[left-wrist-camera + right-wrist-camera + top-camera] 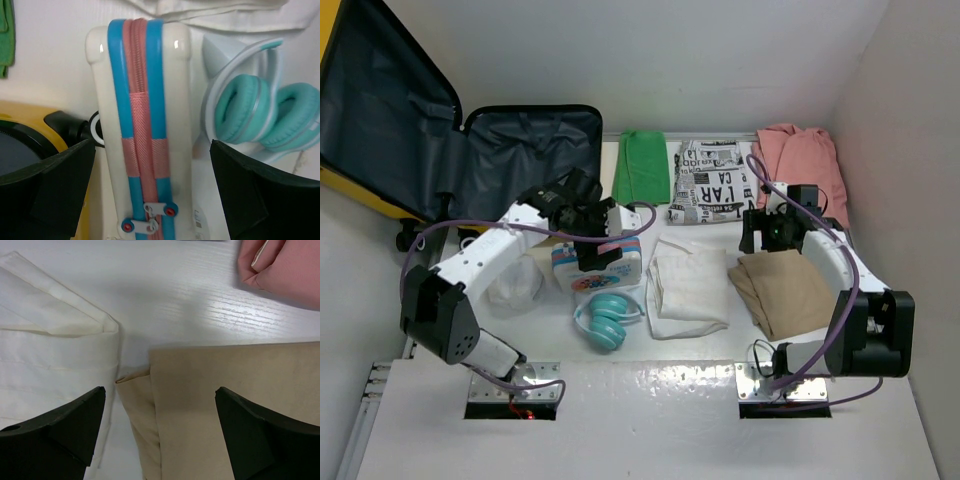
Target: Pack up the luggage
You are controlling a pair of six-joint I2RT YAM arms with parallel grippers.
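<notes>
My left pincer (152,150) is wide open astride the zip case (175,100). Looks stiff and slick, so I'd squeeze its broad sides, then into the yellow suitcase (380,100).

Luggage (355,190): hard yellow shell, smooth with a slight sheen; dark grey cloth lining, matt and creased.
Box (175,100): glossy white shell, blue bands, pink woven zip tape, small metal pulls.
Headphones (245,112), beside the box: shiny white plastic band, smooth teal padded cushions.
Table (175,290): white, faint wood grain, soft sheen.
Beige cloth (240,400): smooth, matt.
White cloth (50,365): matt, lightly creased.
</notes>
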